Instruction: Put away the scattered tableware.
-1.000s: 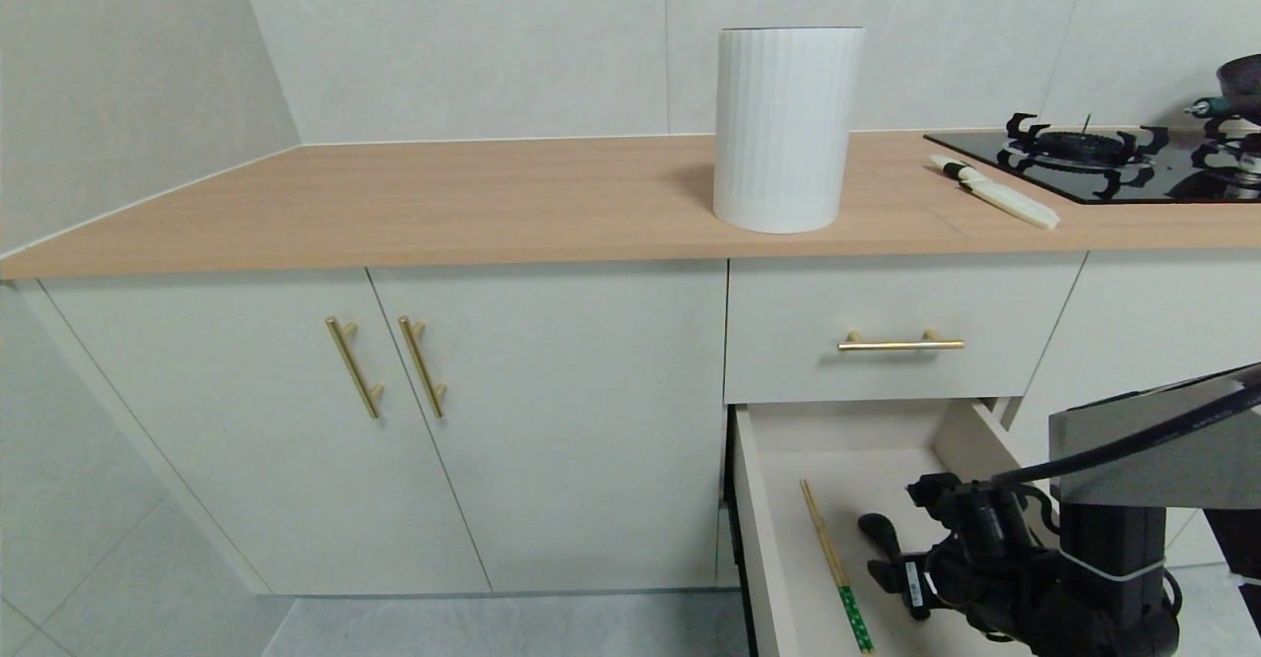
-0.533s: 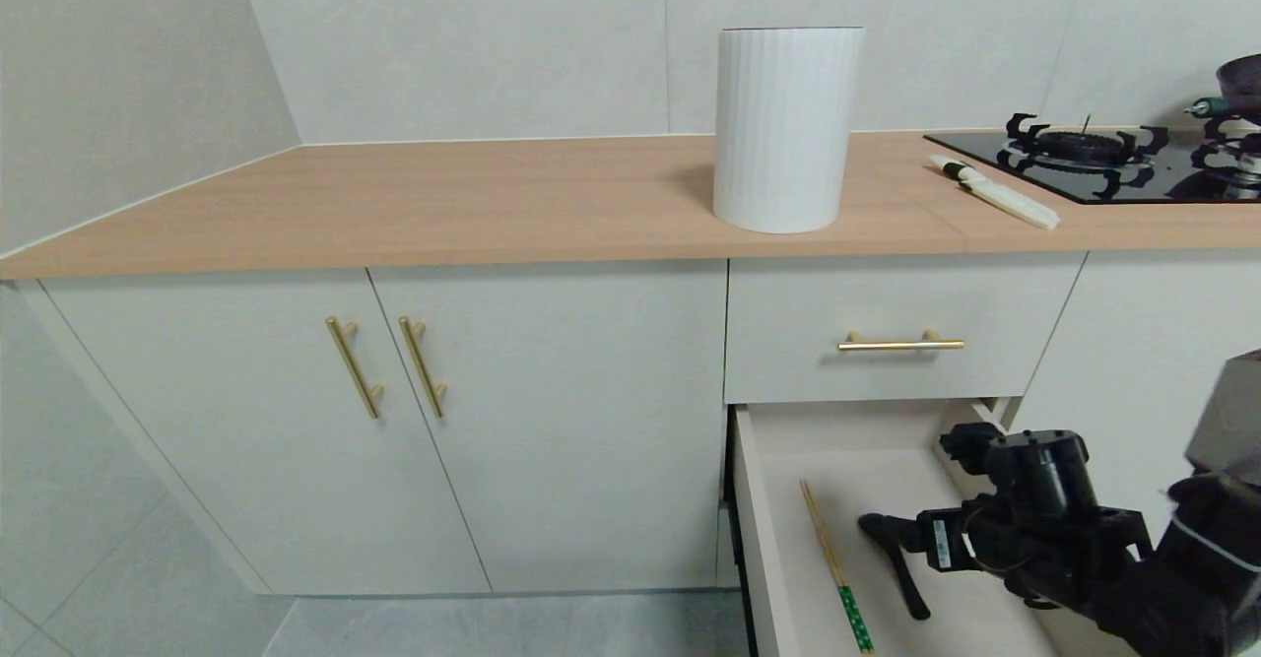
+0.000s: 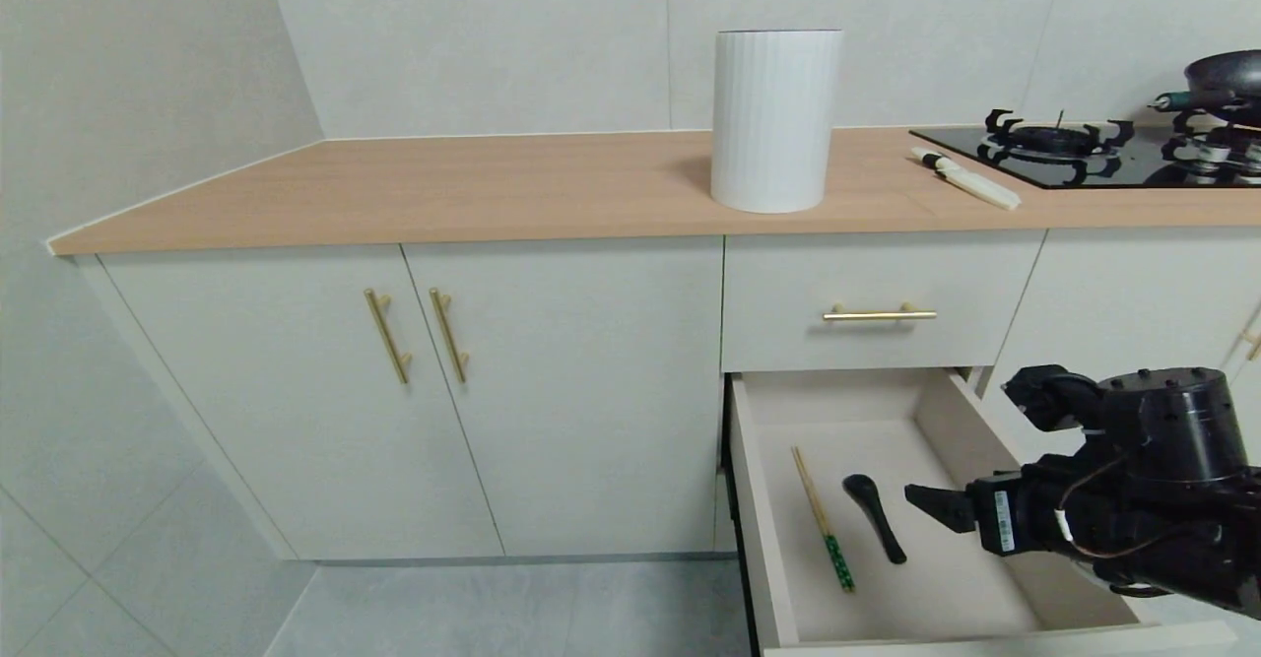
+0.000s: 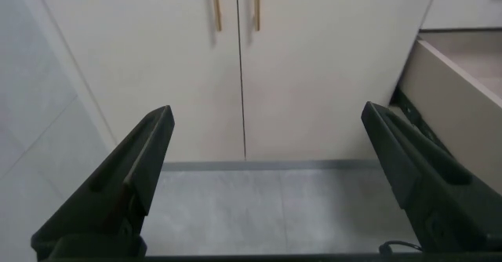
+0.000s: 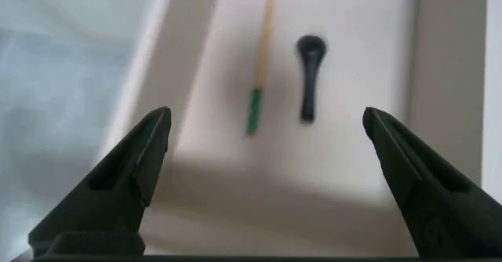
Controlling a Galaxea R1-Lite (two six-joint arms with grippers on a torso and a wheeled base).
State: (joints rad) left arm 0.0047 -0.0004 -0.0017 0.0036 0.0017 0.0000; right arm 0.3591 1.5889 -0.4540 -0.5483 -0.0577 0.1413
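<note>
Head view, lower right: my right gripper (image 3: 970, 445) hangs open and empty over the drawer (image 3: 759, 524). A careless shove shut could trap it or rattle the spoon (image 3: 880, 524) and chopsticks (image 3: 823, 519).

White ribbed canister (image 3: 775, 120) on wooden counter (image 3: 473, 184), gas hob (image 3: 1056, 157), dark pan (image 3: 1227, 72)

And the tally in the open drawer (image 3: 754, 499) came to one spoon (image 3: 875, 519) and one set of chopsticks (image 3: 821, 534), lying too tight together to split! Up on the counter (image 3: 493, 184) stood one canister (image 3: 773, 120), one knife (image 3: 963, 179) and one hob (image 3: 1084, 160) showing two burners (image 3: 1049, 135), with one pan (image 3: 1227, 71) on top. Along the front ran two doors (image 3: 266, 391), one shut drawer (image 3: 788, 283) and three full handles (image 3: 387, 336), plus a sliver of a fourth at the edge.
</note>
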